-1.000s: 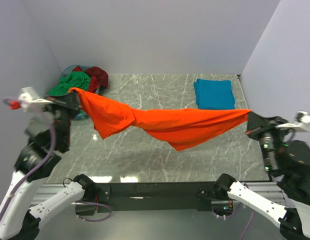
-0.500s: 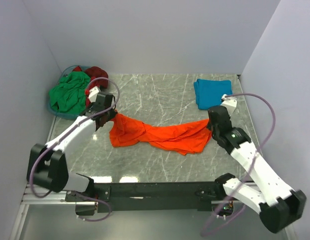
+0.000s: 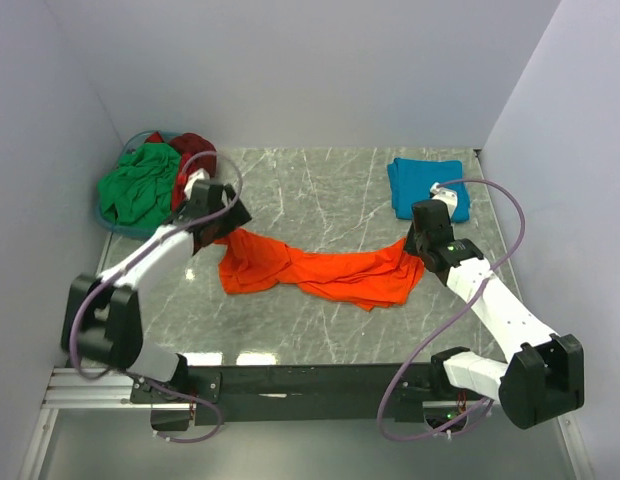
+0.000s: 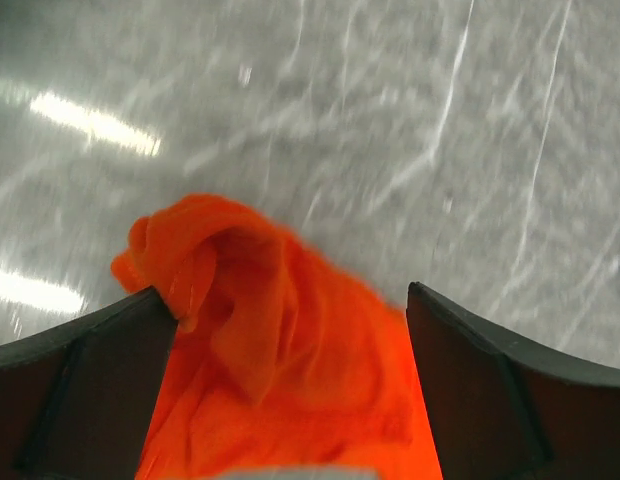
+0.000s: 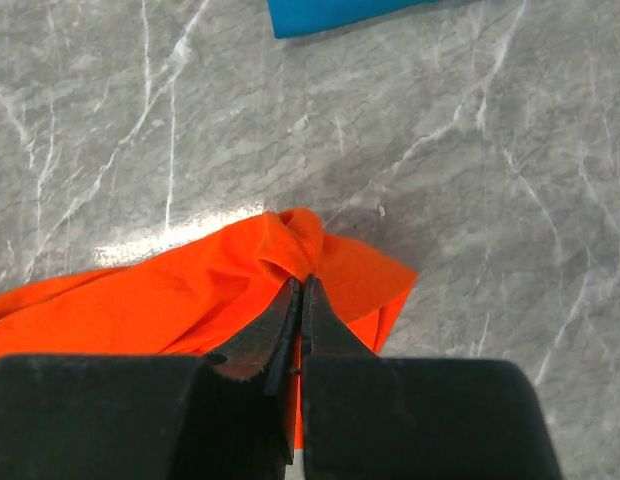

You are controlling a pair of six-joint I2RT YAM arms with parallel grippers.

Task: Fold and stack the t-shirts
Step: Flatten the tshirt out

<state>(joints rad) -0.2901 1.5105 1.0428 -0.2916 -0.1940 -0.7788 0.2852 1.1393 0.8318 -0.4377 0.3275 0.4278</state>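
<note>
Showing one of four done: teal t-shirt (image 3: 427, 187) folded at the far right, orange t-shirt (image 3: 320, 275) crumpled on the bench (image 3: 320, 190), right fingers (image 5: 275, 335) pinching its corner, left fingers (image 4: 80, 390) spread wide around its other end, green t-shirt (image 3: 135, 185) and dark red t-shirt (image 3: 195, 150) heaped in the basket (image 3: 115, 228).

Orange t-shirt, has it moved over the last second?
Yes. The orange t-shirt has dropped from a high stretch onto the table, its right end now just below the folded teal t-shirt in the top view.

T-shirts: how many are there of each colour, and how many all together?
orange t-shirt: 1
teal blue t-shirt: 1
green t-shirt: 1
dark red t-shirt: 1
Total: 4
</note>
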